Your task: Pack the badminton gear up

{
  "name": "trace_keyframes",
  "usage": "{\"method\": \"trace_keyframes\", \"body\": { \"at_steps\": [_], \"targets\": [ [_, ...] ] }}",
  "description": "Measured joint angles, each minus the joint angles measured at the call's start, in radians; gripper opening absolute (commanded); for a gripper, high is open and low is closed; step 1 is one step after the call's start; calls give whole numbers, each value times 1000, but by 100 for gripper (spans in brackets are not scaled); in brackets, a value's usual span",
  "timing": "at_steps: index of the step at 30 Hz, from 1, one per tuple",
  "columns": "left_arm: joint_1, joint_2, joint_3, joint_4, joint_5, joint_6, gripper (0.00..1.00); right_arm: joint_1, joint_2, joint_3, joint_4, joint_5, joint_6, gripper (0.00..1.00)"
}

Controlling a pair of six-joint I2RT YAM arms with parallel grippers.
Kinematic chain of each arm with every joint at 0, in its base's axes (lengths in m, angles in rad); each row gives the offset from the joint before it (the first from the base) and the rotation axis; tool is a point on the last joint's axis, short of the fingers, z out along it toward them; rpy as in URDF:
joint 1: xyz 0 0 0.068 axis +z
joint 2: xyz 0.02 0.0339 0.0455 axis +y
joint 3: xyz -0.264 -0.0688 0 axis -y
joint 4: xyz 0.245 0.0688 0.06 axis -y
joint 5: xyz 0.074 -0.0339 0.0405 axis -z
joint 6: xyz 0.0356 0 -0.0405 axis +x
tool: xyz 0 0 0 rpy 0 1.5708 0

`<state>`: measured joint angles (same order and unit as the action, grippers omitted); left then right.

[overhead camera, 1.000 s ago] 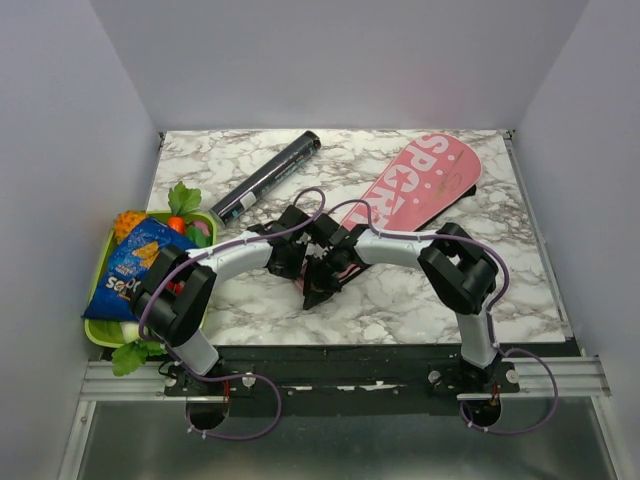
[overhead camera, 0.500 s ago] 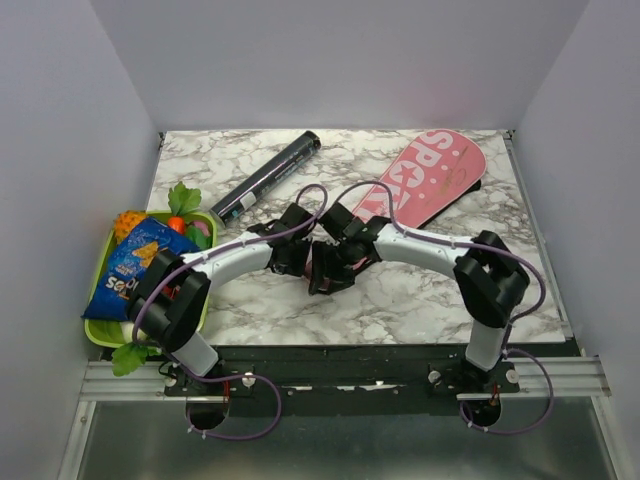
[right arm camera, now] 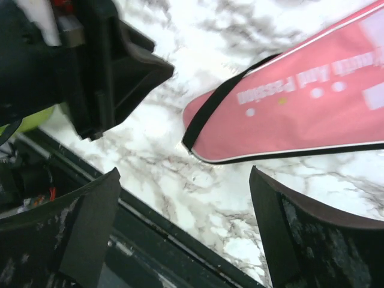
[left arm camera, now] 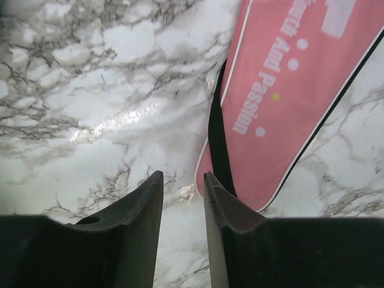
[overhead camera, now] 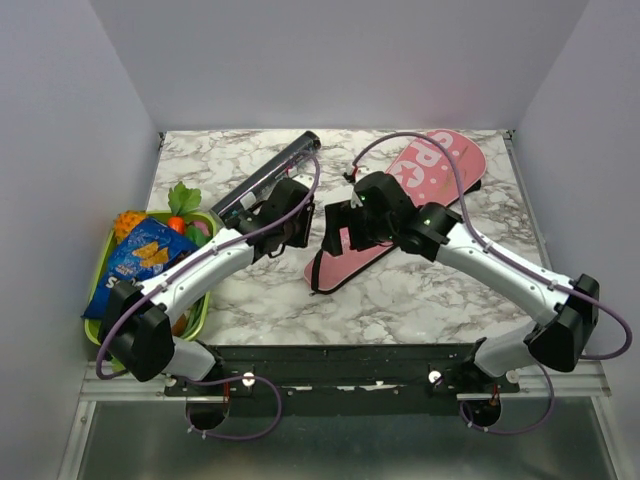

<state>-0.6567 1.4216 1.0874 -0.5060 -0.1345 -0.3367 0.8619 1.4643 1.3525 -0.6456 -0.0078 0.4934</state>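
Observation:
The pink bag [overhead camera: 420,195] lettered "SPORT" lies flat and diagonal on the marble table, its narrow end [left arm camera: 216,162] with a black strap toward the front. My left gripper [overhead camera: 298,232] hovers just left of that end, its jaws [left arm camera: 183,177] a little open with only marble between them. Over the bag's narrow half, my right gripper [overhead camera: 338,235] stands wide open [right arm camera: 185,174] and holds nothing. The long black tube [overhead camera: 262,180] lies at the back left, partly hidden by my left arm. No rackets show.
A green tray [overhead camera: 93,328] of toy fruit stands at the left edge with a blue snack packet [overhead camera: 140,262] on it. The black rail of the table's near edge [right arm camera: 156,240] runs below my right gripper. Grey walls close in three sides.
Both grippers were shut at the bag's narrow end; both have let go, opened and lifted toward the back. The bag has shifted slightly and now lies free.

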Motion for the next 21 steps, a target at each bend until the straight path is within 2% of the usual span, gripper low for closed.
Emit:
{"method": "trace_keyframes", "body": {
  "at_steps": [2,4,5,7,8,13,21],
  "targets": [
    [0,-28,32,0,-16,2,46,0,-32,18,-13,69,-35,100],
    [0,-45,57,1,-24,4,55,-10,-67,19,-25,123,-57,100],
    [0,-50,72,-1,-31,5,65,-19,-84,19,-36,141,-64,100],
    [0,-53,98,-1,-40,8,74,-55,-121,16,-48,164,-74,100],
    [0,-53,108,-2,-47,10,98,-80,-140,12,-51,177,-76,100],
    [0,-55,148,-26,-71,31,99,-190,-200,0,-63,282,-94,100],
    [0,-95,217,-65,-121,53,99,-199,-210,3,-97,410,-144,100]
  ]
}}
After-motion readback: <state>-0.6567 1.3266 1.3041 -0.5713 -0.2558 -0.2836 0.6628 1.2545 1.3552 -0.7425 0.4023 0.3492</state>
